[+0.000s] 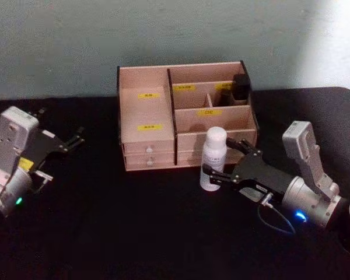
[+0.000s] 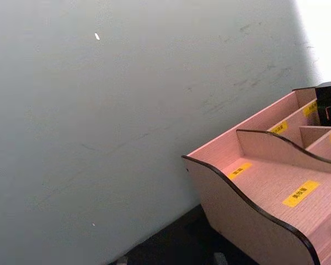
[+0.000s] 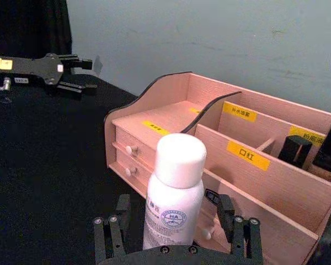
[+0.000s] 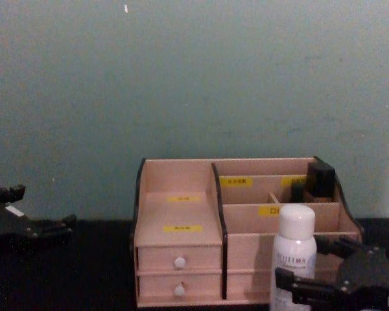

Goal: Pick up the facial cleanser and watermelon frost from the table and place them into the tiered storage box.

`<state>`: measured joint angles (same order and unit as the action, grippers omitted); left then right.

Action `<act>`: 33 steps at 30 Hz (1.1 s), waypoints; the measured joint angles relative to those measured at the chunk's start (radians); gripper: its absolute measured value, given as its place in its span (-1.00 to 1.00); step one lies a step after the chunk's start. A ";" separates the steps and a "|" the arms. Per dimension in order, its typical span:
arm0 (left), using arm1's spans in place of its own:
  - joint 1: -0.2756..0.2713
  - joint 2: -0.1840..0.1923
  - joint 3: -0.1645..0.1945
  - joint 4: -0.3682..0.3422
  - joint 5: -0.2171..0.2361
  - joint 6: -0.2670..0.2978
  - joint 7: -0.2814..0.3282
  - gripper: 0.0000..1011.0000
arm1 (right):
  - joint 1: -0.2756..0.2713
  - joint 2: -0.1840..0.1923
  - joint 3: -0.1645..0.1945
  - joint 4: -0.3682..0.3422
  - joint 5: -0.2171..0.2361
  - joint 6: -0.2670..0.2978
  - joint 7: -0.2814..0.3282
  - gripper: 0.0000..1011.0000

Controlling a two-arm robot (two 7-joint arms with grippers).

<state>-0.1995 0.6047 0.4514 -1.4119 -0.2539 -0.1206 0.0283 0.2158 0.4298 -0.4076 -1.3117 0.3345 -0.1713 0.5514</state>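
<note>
tiered storage box sits on black table before grey-green wall.

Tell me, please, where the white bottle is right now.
In the head view, the white bottle stands upright on the robot's right side, before the tiered storage box, between the open fingers of the right gripper.

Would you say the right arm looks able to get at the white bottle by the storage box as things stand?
Probably yes: the right gripper straddles the upright white bottle with open fingers, nothing lies between them, and the tiered storage box stands behind. The left gripper idles far left.
</note>
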 joint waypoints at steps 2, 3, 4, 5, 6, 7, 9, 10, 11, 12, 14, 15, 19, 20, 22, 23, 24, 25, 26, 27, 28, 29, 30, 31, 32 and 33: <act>0.000 0.000 0.000 0.000 0.000 0.000 0.000 0.98 | 0.002 -0.002 0.000 0.003 0.000 0.001 0.002 0.98; 0.000 0.000 0.000 0.000 0.000 0.000 0.000 0.98 | 0.003 -0.003 0.000 0.004 0.000 0.002 0.002 0.98; 0.000 0.000 0.000 0.000 0.000 0.000 0.000 0.98 | 0.006 -0.006 0.000 0.006 0.001 0.003 0.004 0.98; 0.000 0.000 0.000 0.000 0.000 0.000 0.000 0.98 | 0.007 -0.007 0.000 0.008 0.001 0.004 0.005 0.98; 0.000 0.000 0.000 0.000 0.000 0.000 0.000 0.98 | 0.008 -0.008 0.000 0.009 0.002 0.005 0.006 0.98; 0.000 0.000 0.000 0.000 0.000 0.000 0.000 0.98 | 0.011 -0.010 0.000 0.012 0.003 0.006 0.008 0.98; 0.000 0.000 0.000 0.000 0.000 0.000 0.000 0.98 | 0.013 -0.011 -0.001 0.015 0.004 0.008 0.009 0.98; 0.000 0.000 0.000 0.000 0.000 0.000 0.000 0.98 | 0.016 -0.014 -0.001 0.019 0.004 0.009 0.010 0.98; 0.000 0.000 0.000 0.000 0.000 0.000 0.000 0.98 | 0.017 -0.015 -0.001 0.020 0.005 0.010 0.011 0.98; 0.000 0.000 0.000 0.000 0.000 0.000 0.000 0.98 | 0.020 -0.017 -0.002 0.024 0.006 0.012 0.012 0.98; 0.000 0.000 0.000 0.000 0.000 0.000 0.000 0.98 | 0.022 -0.019 -0.002 0.028 0.008 0.014 0.013 0.98; 0.000 0.000 0.000 0.000 0.000 0.000 0.000 0.98 | 0.024 -0.020 -0.003 0.030 0.009 0.015 0.015 0.98; 0.000 0.000 0.000 0.000 0.000 0.000 0.000 0.98 | 0.031 -0.025 -0.007 0.040 0.012 0.019 0.020 0.98; 0.000 0.000 0.000 0.000 0.000 0.000 0.000 0.98 | 0.032 -0.026 -0.007 0.041 0.012 0.020 0.021 0.98; 0.000 0.000 0.000 0.000 0.000 0.000 0.000 0.98 | 0.034 -0.027 -0.009 0.044 0.013 0.022 0.022 0.98; 0.000 0.000 0.000 0.000 0.000 0.000 0.000 0.98 | 0.037 -0.028 -0.010 0.046 0.014 0.023 0.024 0.98; 0.000 0.000 0.000 0.000 0.000 0.000 0.000 0.98 | 0.038 -0.029 -0.011 0.047 0.015 0.024 0.024 0.98; 0.000 0.000 0.000 0.000 0.000 0.000 0.000 0.98 | 0.041 -0.030 -0.013 0.050 0.015 0.025 0.026 0.98; 0.000 0.000 0.000 0.000 0.000 0.000 0.000 0.98 | 0.042 -0.031 -0.014 0.052 0.015 0.025 0.027 0.98; 0.000 0.000 0.000 0.000 0.000 0.000 0.000 0.98 | 0.044 -0.031 -0.014 0.053 0.015 0.025 0.027 0.98; 0.000 0.000 0.000 0.000 0.000 0.000 0.000 0.98 | 0.045 -0.032 -0.015 0.055 0.015 0.025 0.028 0.98; 0.000 0.000 0.000 0.000 0.000 0.000 0.000 0.98 | 0.046 -0.032 -0.016 0.057 0.016 0.026 0.029 0.98; 0.000 0.000 0.000 0.000 0.000 0.000 0.000 0.98 | 0.047 -0.033 -0.017 0.057 0.017 0.027 0.029 0.98; 0.000 0.000 0.000 0.000 0.000 0.000 0.000 0.98 | 0.048 -0.033 -0.017 0.058 0.017 0.028 0.029 0.98; 0.000 0.000 0.000 0.000 0.000 0.000 0.000 0.98 | 0.049 -0.033 -0.017 0.059 0.018 0.029 0.029 0.98; 0.000 0.000 0.000 0.000 0.000 0.000 0.000 0.98 | 0.050 -0.034 -0.018 0.061 0.018 0.030 0.029 0.98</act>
<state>-0.1995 0.6047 0.4514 -1.4119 -0.2539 -0.1205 0.0283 0.2659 0.3958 -0.4255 -1.2509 0.3526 -0.1412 0.5805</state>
